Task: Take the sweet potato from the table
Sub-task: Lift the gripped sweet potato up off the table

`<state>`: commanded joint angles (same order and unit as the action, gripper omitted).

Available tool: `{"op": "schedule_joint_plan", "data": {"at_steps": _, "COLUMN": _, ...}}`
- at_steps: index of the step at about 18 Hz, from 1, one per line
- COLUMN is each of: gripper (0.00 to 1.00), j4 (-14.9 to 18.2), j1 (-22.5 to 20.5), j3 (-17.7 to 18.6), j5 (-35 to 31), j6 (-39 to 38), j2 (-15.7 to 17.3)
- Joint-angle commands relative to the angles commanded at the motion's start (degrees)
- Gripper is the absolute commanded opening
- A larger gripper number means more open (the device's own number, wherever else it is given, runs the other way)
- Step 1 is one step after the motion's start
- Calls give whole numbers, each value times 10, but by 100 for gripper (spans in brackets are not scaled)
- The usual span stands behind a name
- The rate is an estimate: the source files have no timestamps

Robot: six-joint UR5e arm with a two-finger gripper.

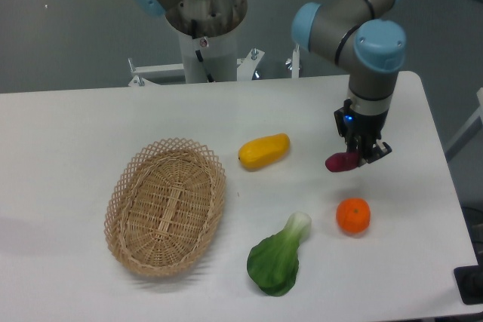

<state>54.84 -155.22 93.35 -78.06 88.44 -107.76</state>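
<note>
The sweet potato (342, 161) is a small dark magenta-purple tuber at the right side of the white table (75, 133). My gripper (363, 154) points down over its right end, and the fingers stand on either side of that end, closed against it. Only the tuber's left part shows beyond the fingers. It hangs from my gripper, above the table, though I cannot tell how far above.
A yellow oblong vegetable (264, 151) lies left of the gripper. A round orange fruit (353, 216) sits just below it. A green bok choy (278, 256) lies at the front. A woven oval basket (166, 206) stands at the left. The robot base (205, 28) stands behind the table.
</note>
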Motion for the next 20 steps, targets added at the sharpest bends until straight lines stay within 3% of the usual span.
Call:
{"op": "schedule_joint_plan", "data": {"at_steps": 7, "gripper": 11, "j4": 0, "j1": 35, "j3": -41, "j5": 14, "j6": -119, "j2": 11}}
{"op": "schedule_joint_plan", "data": {"at_steps": 13, "gripper": 11, "j4": 28, "j1": 37, "j3": -53, "j5": 13, "j6": -121, "j2": 20}}
{"op": "schedule_joint_plan", "data": {"at_steps": 20, "gripper": 12, "j4": 28, "j1": 38, "j3": -54, "j5": 14, "j6": -124, "j2": 31}}
